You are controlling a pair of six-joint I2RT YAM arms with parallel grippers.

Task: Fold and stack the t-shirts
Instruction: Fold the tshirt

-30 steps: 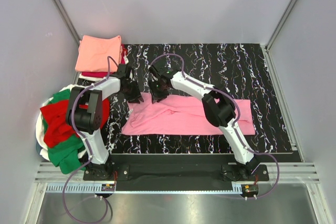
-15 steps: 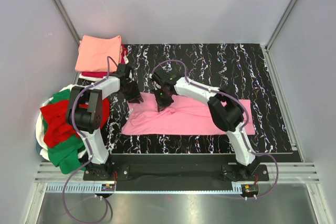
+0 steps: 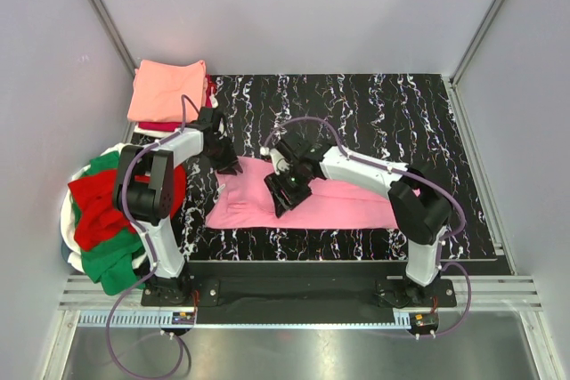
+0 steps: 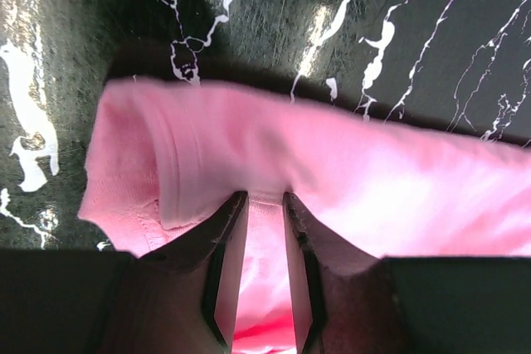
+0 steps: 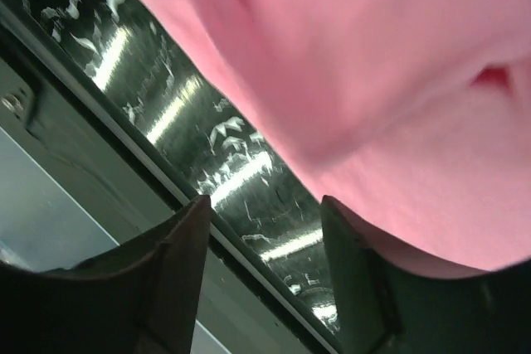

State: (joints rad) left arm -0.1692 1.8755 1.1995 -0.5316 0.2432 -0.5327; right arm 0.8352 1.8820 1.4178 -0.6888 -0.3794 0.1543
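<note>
A bubblegum pink t-shirt (image 3: 343, 206) lies folded into a long band across the black marbled table (image 3: 374, 113). My left gripper (image 3: 229, 166) sits at the band's far left corner, shut on a fold of the pink cloth (image 4: 332, 163); the cloth fills the narrow gap in the left gripper (image 4: 264, 198). My right gripper (image 3: 281, 195) hovers over the band's left half. In its wrist view the right gripper (image 5: 264, 209) stands open with nothing between the fingers, the pink t-shirt (image 5: 398, 80) just beyond them.
A folded salmon-orange t-shirt (image 3: 167, 88) tops a stack with red (image 3: 158, 126) beneath at the far left corner. A loose heap of red (image 3: 98, 211), green (image 3: 111, 264) and white tees hangs off the table's left edge. The table's front rail (image 5: 99, 155) is close.
My right gripper moved from the band's far edge toward the near side, shut briefly, then opened and let the pink cloth go. The left gripper kept still on its corner.
</note>
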